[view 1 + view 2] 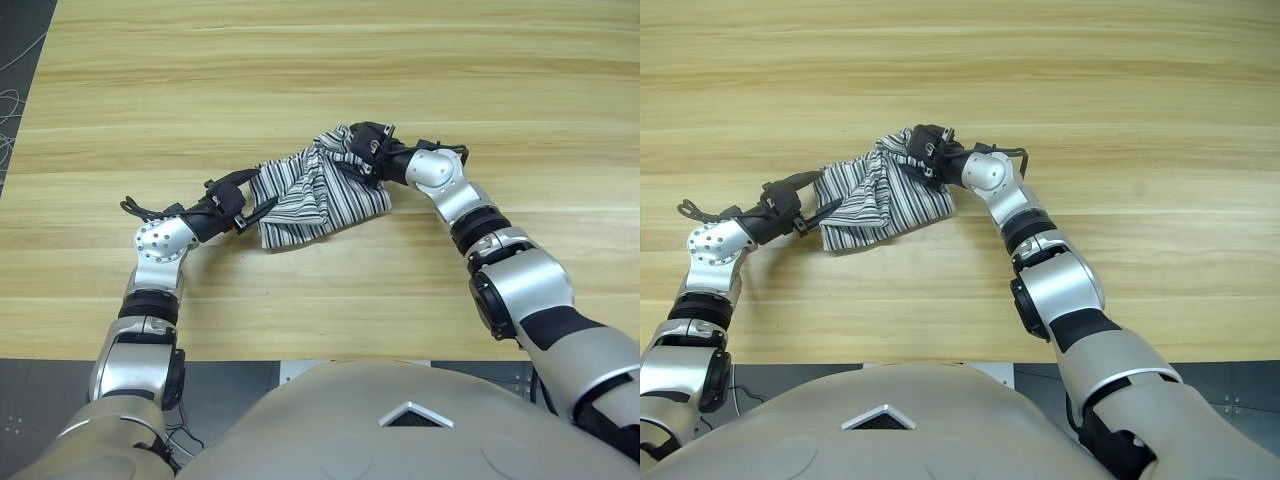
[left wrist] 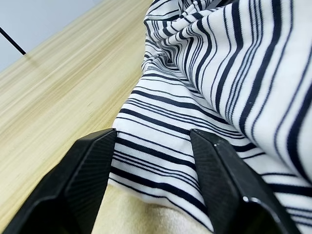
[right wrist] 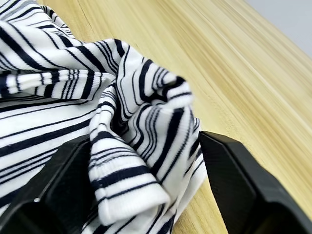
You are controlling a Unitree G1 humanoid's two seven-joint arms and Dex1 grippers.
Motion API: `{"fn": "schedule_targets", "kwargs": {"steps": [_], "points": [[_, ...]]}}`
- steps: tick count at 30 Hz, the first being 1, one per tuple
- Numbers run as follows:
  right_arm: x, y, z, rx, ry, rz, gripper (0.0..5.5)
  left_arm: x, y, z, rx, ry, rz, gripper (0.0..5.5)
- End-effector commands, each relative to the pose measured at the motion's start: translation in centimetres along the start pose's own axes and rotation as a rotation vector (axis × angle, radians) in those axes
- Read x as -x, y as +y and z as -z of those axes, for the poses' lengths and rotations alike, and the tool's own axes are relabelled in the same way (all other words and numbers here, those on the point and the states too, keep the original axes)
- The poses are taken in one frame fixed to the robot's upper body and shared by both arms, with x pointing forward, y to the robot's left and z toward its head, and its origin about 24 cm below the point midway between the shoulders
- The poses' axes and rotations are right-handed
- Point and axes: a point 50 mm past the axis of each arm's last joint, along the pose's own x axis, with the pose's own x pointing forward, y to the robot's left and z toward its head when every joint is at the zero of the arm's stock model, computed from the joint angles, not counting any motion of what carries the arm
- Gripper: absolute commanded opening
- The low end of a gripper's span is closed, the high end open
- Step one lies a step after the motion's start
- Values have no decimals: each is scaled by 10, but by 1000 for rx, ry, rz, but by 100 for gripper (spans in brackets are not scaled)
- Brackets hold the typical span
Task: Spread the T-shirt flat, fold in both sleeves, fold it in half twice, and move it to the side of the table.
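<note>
Evidently, both grippers were at the T-shirt when inspected.

- Left eye view: the T-shirt (image 1: 315,195), white with dark stripes, lay crumpled and partly folded on the wooden table (image 1: 300,70), roughly mid-surface. It was not spread flat. The left gripper (image 1: 262,207) sat at the T-shirt's left edge, low against the cloth. The right gripper (image 1: 352,150) sat at the T-shirt's far right corner, where the fabric stood bunched higher than the rest.
- Right eye view: same arrangement. The left gripper (image 1: 825,212) met the near left edge of the T-shirt (image 1: 885,200); the right gripper (image 1: 918,145) was at the raised far corner.
- Left wrist view: the left gripper (image 2: 153,141) had its two black fingers (image 2: 83,180) spread apart, with a flat edge of the T-shirt (image 2: 219,73) lying in the gap. No pinch on the cloth was seen. Bare table (image 2: 63,83) showed beside the T-shirt.
- Right wrist view: the right gripper (image 3: 144,146) was wide apart, its fingers (image 3: 229,170) flanking a rumpled hem of the T-shirt (image 3: 48,97). The bunch filled the gap between them; whether it was pressed could not be determined. Bare table (image 3: 219,63) ran beyond the T-shirt.
</note>
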Motion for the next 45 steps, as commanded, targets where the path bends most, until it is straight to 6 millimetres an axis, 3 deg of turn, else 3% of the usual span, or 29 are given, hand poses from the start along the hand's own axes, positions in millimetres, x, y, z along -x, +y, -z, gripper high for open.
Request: {"fn": "schedule_targets", "kwargs": {"steps": [1, 10, 15, 18, 22, 28, 34, 41, 45], "points": [[1, -10, -8, 3, -34, 14, 343, 7, -6, 10, 19, 60, 31, 281], [7, -34, -35, -43, -203, 91, 343, 7, -5, 10, 18, 63, 31, 281], [8, -33, -22, 10, -87, 100, 343, 6, -4, 9, 16, 60, 32, 281], [6, -25, -17, 25, -80, 61, 343, 6, -4, 9, 15, 58, 28, 281], [10, -18, -32, -40, -248, -73, 343, 4, -3, 8, 14, 55, 27, 281], [29, -27, -33, -219, -414, -239, 343, 2, -4, 8, 15, 55, 31, 281], [32, -8, 8, -141, -105, -352, 343, 2, -6, 9, 22, 55, 31, 281], [16, 4, 15, -103, 23, -290, 343, 2, -6, 9, 21, 49, 29, 281], [8, 25, 31, -147, 150, -284, 343, 2, -7, 8, 18, 47, 27, 281]]}}
